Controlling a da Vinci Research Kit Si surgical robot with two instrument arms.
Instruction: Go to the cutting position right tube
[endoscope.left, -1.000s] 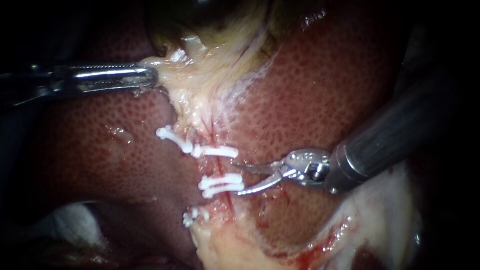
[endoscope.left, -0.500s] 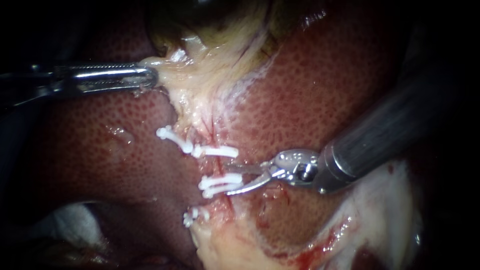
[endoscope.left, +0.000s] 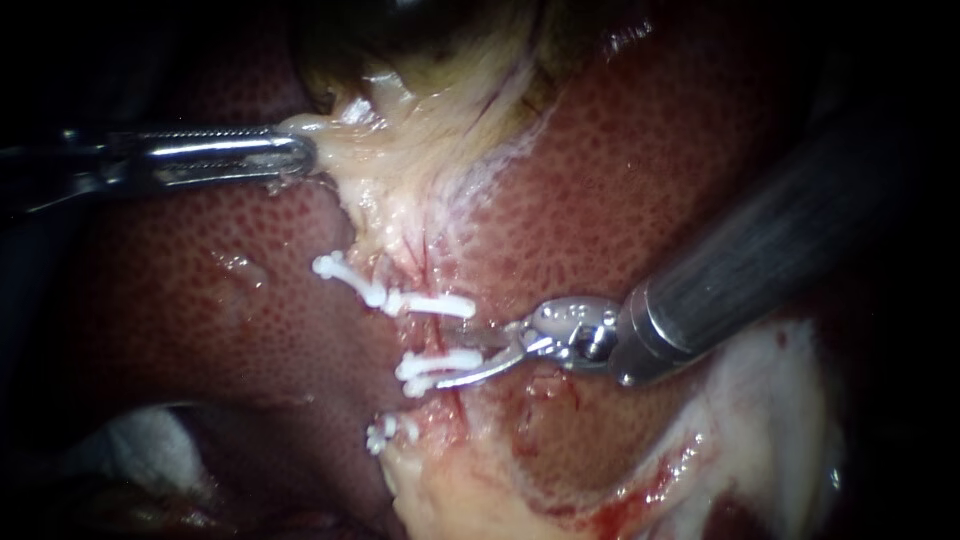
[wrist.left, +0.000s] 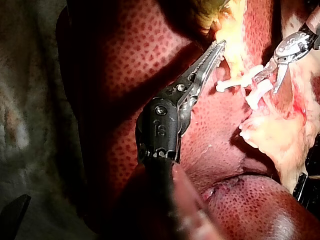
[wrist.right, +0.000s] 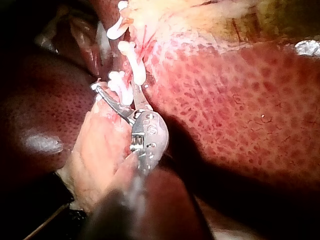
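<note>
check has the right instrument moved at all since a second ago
Yes. The right instrument has slid left across the liver, closing in on the white clips, which have not shifted against the tissue.

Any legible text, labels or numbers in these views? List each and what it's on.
Nothing can be quoted:
Wrist housing of the left instrument: stamped marks, too small and blurred to read.
Wrist housing of the right instrument: stamped marks, too blurred to read.
The liver, clips and pale tissue: no text at all.
</note>
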